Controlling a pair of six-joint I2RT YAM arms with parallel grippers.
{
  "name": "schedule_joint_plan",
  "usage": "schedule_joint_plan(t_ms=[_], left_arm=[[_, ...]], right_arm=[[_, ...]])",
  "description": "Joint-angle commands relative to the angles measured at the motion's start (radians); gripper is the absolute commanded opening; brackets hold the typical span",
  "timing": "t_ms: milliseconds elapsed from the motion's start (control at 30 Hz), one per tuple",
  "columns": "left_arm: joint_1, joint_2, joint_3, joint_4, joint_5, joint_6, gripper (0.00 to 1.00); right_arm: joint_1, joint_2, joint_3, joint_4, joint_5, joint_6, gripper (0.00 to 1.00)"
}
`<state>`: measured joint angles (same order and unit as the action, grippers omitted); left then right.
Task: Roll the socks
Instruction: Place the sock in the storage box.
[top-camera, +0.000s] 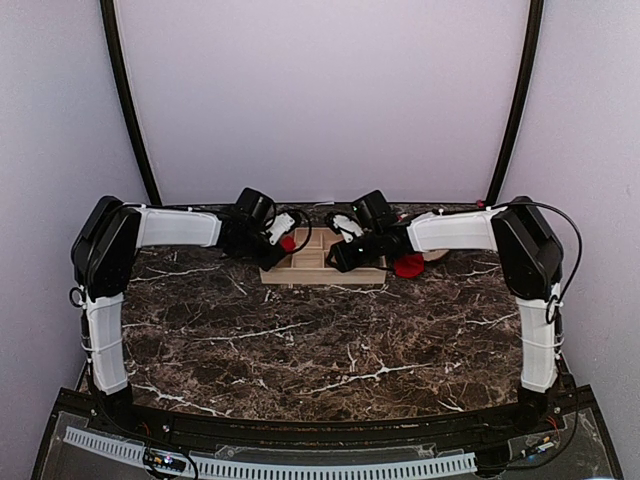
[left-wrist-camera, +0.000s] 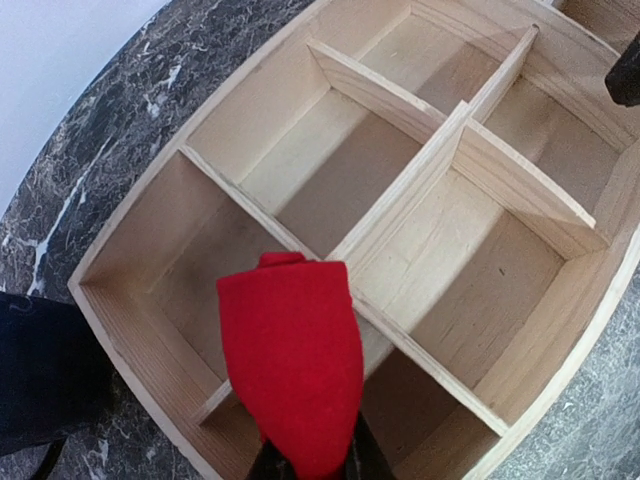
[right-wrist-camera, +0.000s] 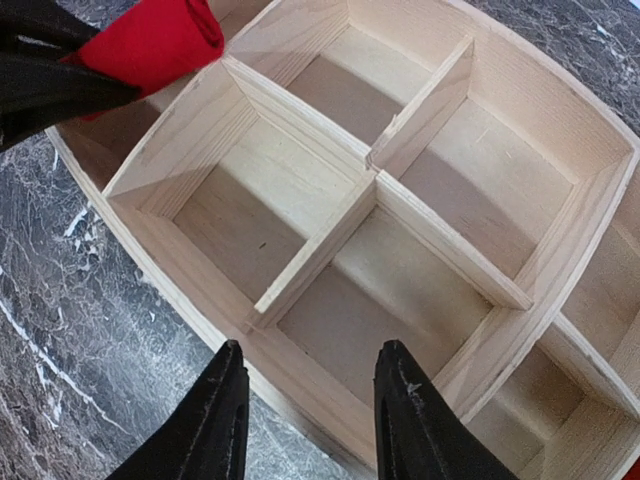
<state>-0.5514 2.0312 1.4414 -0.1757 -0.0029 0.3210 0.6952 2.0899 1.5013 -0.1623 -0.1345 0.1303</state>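
Left claw pinched a rolled sock, held just ahead of it above the tray, not yet set in. Right claw hung part-open, empty, over the tray edge. Second sock lay near it, outside the tray, likely left to do.

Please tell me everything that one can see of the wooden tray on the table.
The wooden tray is a shallow rectangular box of pale, bare-looking wood. Thin slats divide it into several compartments; those in view look empty. It lies flat on the dark marbled table, toward the far edge. The left pincer holds a red sock just above one end compartment; contact cannot be told. The open right pincer hovers over its rim.
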Motion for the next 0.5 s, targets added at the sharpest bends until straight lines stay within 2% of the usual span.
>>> schedule_joint_plan(t_ms=[0,467], left_arm=[[0.008,0.003,0.024,-0.065,-0.007,0.004,0.1],[0.007,0.067,0.135,-0.244,0.004,-0.024,0.1]], right_arm=[[-0.013,0.035,0.047,-0.011,-0.003,-0.015,0.41],[-0.018,0.092,0.12,-0.09,-0.011,-0.027,0.41]])
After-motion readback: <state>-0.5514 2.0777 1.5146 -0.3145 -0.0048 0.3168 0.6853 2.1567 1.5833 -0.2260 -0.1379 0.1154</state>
